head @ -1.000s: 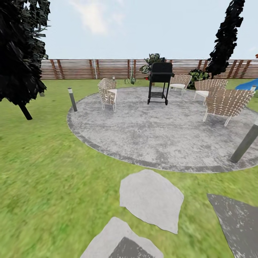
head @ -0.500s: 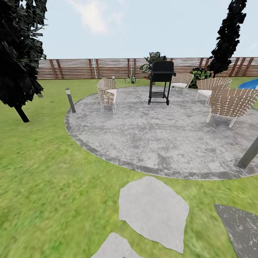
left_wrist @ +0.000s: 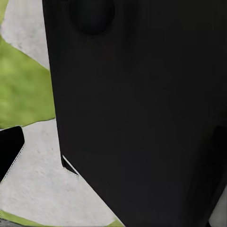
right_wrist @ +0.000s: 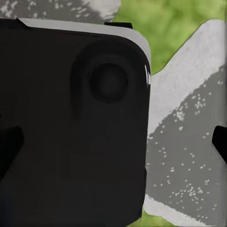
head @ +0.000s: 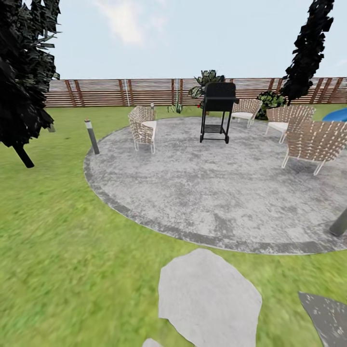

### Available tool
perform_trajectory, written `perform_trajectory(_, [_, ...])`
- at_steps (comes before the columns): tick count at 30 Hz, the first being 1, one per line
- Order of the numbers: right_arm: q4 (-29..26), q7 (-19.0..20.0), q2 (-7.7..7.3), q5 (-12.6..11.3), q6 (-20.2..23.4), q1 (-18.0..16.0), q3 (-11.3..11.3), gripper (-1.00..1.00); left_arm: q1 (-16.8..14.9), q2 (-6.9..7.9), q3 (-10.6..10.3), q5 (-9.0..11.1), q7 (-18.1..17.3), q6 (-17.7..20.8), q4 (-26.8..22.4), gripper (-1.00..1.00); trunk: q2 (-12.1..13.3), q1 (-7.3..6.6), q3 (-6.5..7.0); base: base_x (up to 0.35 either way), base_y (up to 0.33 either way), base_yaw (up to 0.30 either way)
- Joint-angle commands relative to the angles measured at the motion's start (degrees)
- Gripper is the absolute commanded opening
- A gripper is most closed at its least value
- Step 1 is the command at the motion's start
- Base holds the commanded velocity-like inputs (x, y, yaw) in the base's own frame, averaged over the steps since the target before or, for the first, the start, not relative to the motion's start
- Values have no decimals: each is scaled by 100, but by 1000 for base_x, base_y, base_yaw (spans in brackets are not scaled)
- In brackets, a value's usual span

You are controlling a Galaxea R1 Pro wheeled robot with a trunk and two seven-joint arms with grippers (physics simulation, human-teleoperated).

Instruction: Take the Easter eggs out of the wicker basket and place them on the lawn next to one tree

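Ringing mottled lawn (head: 58, 231), rough round grey patio (head: 217, 188); gripper states unclear.

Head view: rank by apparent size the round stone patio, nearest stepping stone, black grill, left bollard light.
1. round stone patio, by far the largest.
2. stepping stone; it lies nearest the camera, so it looks inflated.
3. black grill.
4. left bollard light, smallest.
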Motion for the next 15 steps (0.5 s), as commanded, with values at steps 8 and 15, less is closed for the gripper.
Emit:
perform_trajectory(8, [1,-10,-6,37,-19,-3,19,100,-4,16,11,3,-3,0,-2,100,-2,3,-5,336,0,0])
perform_trajectory(15, [-7,18,5,-10,20,-3,-17,100,-5,17,11,3,-3,0,-2,100,-2,3,-5,336,0,0])
